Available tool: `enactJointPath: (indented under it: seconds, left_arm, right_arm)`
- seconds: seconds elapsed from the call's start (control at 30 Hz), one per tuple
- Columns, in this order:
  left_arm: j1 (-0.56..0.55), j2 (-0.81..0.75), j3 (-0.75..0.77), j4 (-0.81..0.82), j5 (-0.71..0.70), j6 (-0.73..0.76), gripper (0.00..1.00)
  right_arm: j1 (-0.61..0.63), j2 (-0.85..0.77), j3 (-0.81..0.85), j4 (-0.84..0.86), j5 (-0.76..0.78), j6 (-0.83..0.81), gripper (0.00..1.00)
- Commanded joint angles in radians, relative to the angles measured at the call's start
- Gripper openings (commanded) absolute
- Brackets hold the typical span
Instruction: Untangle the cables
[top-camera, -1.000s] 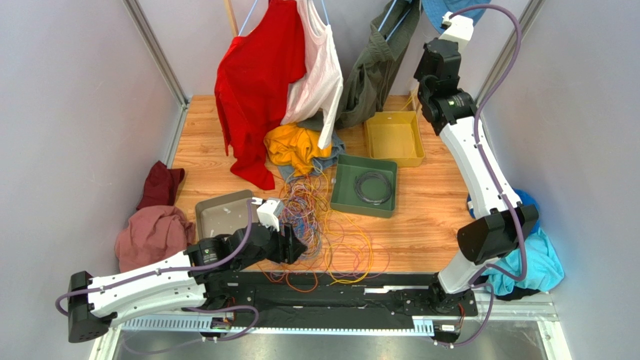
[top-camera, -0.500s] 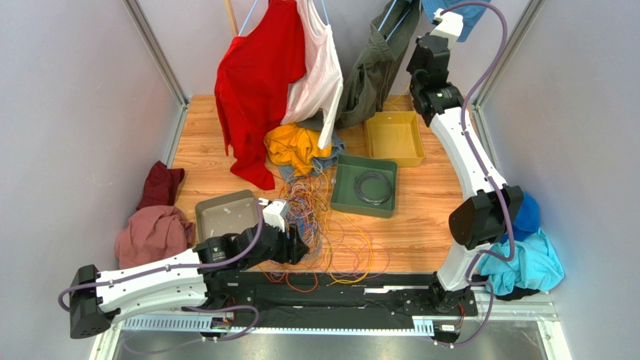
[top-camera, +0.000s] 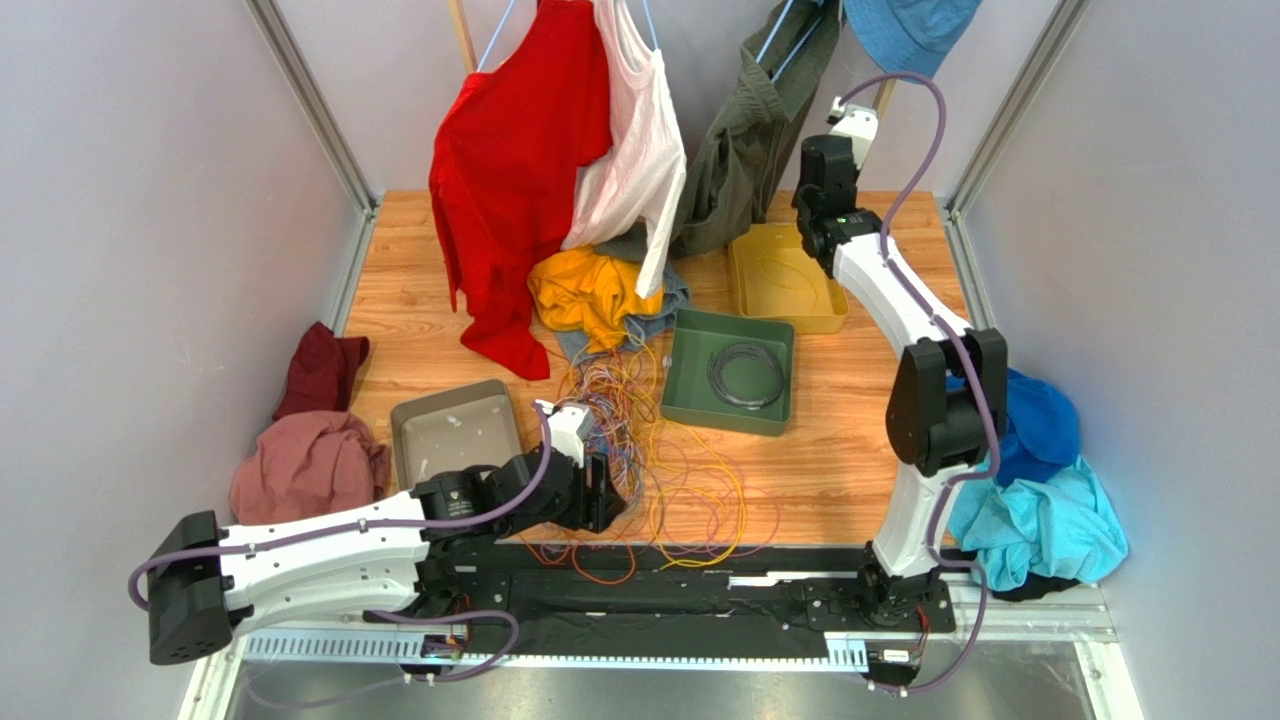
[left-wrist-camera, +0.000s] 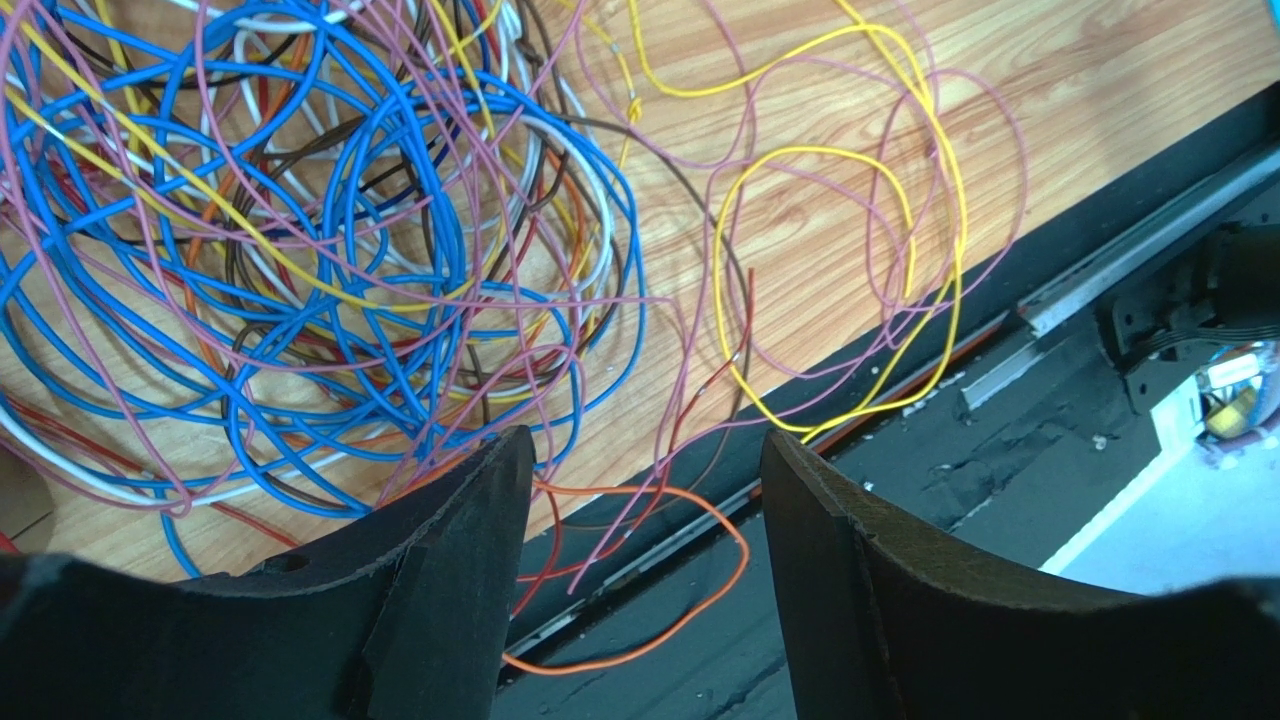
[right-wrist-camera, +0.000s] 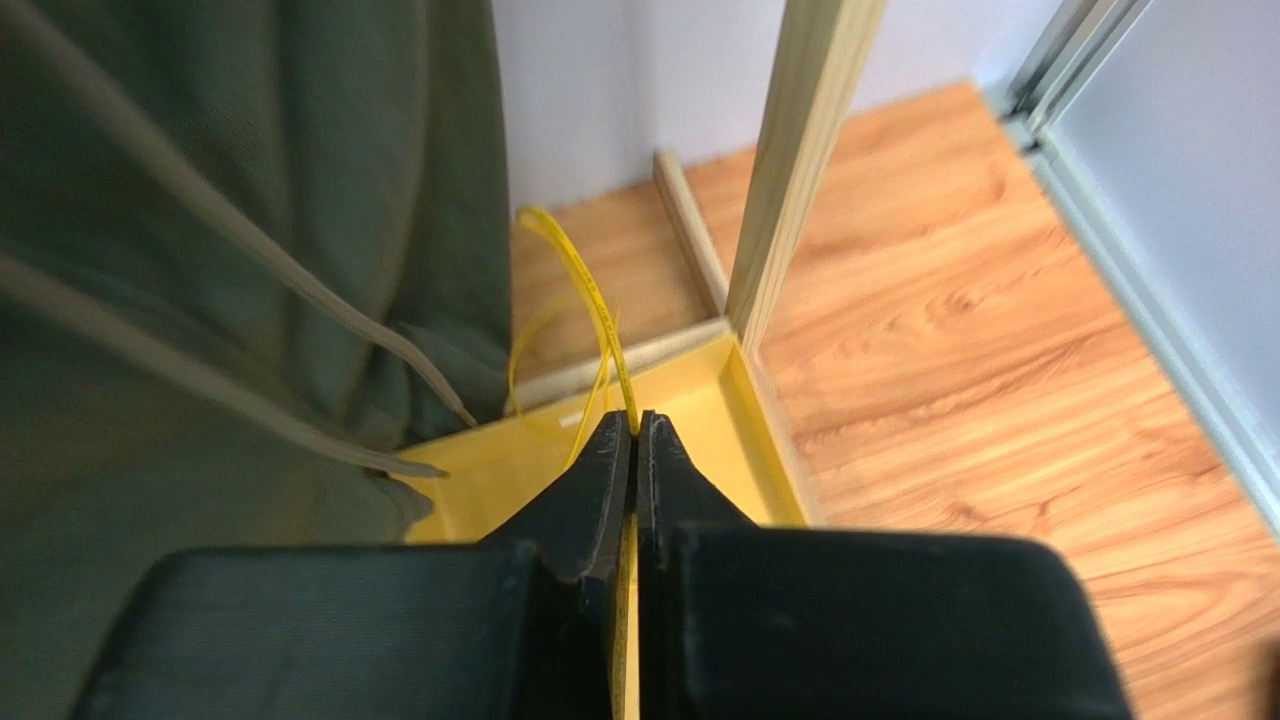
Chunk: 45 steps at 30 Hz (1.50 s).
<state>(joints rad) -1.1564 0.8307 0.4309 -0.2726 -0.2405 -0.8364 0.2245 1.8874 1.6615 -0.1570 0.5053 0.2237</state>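
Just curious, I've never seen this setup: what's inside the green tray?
A dark ring-shaped coil lies flat in the green tray; nothing else shows. Only the floor directly under the coil is covered.

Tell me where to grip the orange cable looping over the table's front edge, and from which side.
Grip the orange cable at the outer bend of its loop, where it lies alone on the black base, clear of the blue and purple tangle. Come from above with the open left gripper straddling that bend crosswise; that should lift one strand only.
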Motion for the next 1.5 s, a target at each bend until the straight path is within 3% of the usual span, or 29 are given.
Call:
enactJointPath:
  seconds: [0.0, 0.3, 0.5, 0.8, 1.47]
  left_arm:
    - [0.0, 0.025, -0.009, 0.05, 0.009, -0.004, 0.66]
    - [0.0, 0.059, -0.015, 0.084, 0.036, -0.013, 0.66]
    - [0.0, 0.038, -0.03, 0.096, 0.056, -0.029, 0.66]
    - [0.0, 0.028, -0.049, 0.111, 0.052, -0.03, 0.65]
    - [0.0, 0.068, -0.049, 0.148, 0.063, -0.03, 0.65]
  right_arm:
    - [-0.014, 0.097, 0.021, -0.004, -0.019, 0.043, 0.0]
    - [-0.016, 0.127, -0.066, -0.053, -0.04, 0.114, 0.0]
    - [-0.004, -0.068, -0.271, 0.095, -0.065, 0.134, 0.0]
    - [0.006, -0.22, -0.244, 0.042, -0.077, 0.141, 0.0]
    - [0.033, -0.289, -0.316, 0.066, -0.09, 0.146, 0.0]
